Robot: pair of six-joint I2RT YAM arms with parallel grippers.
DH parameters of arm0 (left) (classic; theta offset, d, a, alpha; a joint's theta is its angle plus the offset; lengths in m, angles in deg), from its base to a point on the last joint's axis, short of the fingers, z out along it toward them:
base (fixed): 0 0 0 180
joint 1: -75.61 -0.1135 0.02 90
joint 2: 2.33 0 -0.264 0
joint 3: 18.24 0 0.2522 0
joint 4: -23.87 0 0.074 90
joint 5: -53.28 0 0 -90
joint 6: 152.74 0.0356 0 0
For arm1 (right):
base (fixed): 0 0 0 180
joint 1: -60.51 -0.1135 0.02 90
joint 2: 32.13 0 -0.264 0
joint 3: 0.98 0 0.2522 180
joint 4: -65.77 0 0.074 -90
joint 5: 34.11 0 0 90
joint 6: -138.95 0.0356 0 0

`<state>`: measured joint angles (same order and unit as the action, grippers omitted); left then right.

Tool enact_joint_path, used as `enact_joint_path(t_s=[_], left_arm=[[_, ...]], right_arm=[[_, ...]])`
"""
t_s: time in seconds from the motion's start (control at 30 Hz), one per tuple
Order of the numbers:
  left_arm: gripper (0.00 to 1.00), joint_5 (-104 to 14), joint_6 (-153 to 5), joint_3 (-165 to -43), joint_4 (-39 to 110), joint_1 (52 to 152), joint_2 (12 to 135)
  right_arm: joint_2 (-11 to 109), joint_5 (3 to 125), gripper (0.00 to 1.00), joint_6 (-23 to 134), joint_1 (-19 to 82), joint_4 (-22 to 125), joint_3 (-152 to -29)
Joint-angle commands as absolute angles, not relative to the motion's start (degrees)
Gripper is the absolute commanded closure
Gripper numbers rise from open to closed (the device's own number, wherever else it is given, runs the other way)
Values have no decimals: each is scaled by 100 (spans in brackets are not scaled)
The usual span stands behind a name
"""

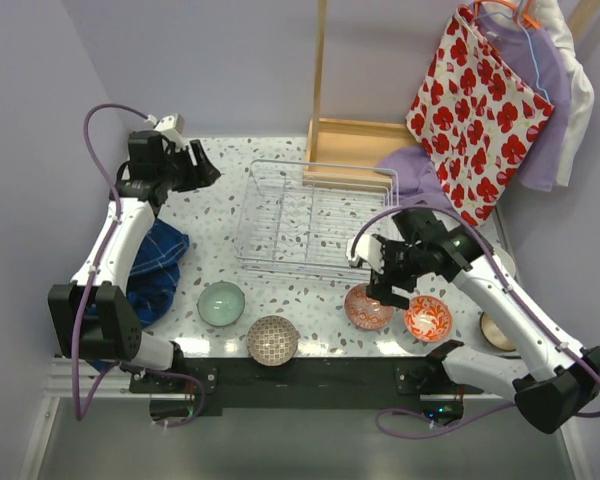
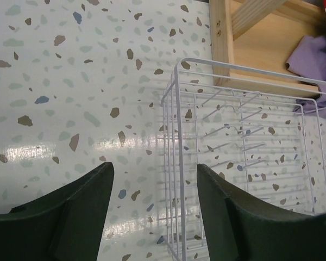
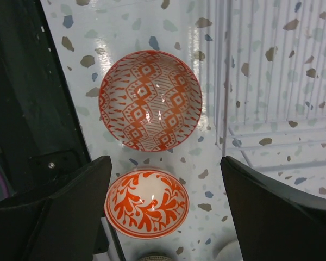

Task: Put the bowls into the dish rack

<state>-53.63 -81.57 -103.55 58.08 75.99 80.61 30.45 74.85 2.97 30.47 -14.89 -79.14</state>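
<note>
Bowls all lie on the speckled white table (image 1: 220,225), outside the clear wire dish rack (image 1: 315,215). Right wrist view: the round red geometric-patterned bowl (image 3: 150,100) lies just past the fingertips of the right gripper (image 3: 165,163). The round orange leaf-patterned bowl (image 3: 147,203) is between the two fingers, closer to the left one. These two bowls are just beside each other, with a thin gap. Right fingers are spread wide and grip nothing. Rack wall runs past the right finger's tip.

The top view shows the rest. A round pale green bowl (image 1: 221,303) and a round brown net-patterned bowl (image 1: 272,340) sit well off to the left of those fingers. A brown-rimmed bowl (image 1: 497,332) is to the right of them, partly hidden by the right arm.

Left wrist view: the left gripper (image 2: 155,171) has its fingers wide apart and holds nothing. Bare table lies between them, and the rack's corner is just ahead of the right finger. Past the rack are a shallow wooden box (image 2: 261,49) and a purple cloth (image 2: 315,60). The top view adds a crumpled blue cloth (image 1: 155,265) beside the left arm, nearer the table's front edge than its fingers.
</note>
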Motion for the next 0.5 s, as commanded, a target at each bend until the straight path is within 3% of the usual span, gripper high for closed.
enact_joint_path(t_s=[0.0,0.47], left_arm=[[32,-5307,-7865,-10504,5495,7596,7871],[32,-5246,-7680,-10117,5582,7377,7423]], right_arm=[[2860,7338,14,324,2528,-1277,-7443],[3115,7180,16,342,1956,-363,-6353]])
